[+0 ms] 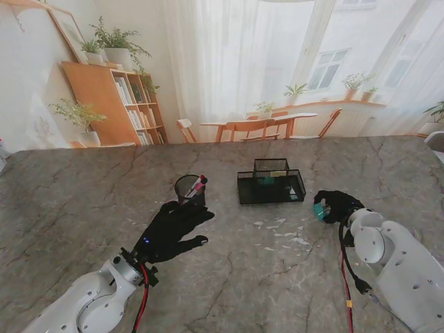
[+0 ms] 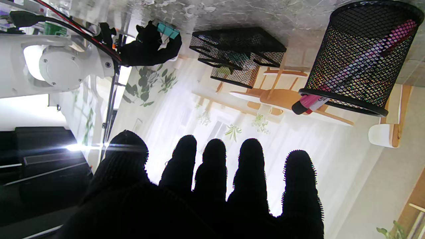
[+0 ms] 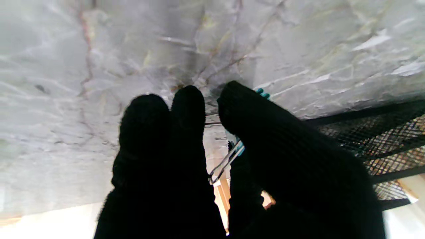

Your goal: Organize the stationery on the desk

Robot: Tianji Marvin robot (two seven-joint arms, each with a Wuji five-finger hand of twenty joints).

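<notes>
A black mesh pen cup (image 1: 189, 188) (image 2: 360, 56) stands left of centre with a pink marker (image 1: 197, 186) (image 2: 352, 73) in it. A black mesh tray (image 1: 270, 186) (image 2: 237, 53) (image 3: 375, 139) sits at mid-table with something teal inside. My left hand (image 1: 168, 232) (image 2: 206, 186) hovers open just nearer to me than the cup, fingers spread and empty. To the right of the tray, close to the marble, my right hand (image 1: 338, 206) (image 2: 149, 46) (image 3: 212, 159) is shut on a teal binder clip (image 1: 320, 210) (image 2: 168, 30) (image 3: 237, 147), its wire handles showing between the fingers.
The grey marble table (image 1: 83, 208) has several small white markings (image 1: 281, 232) nearer to me than the tray. Behind the table hangs a backdrop of a room with shelves and chairs.
</notes>
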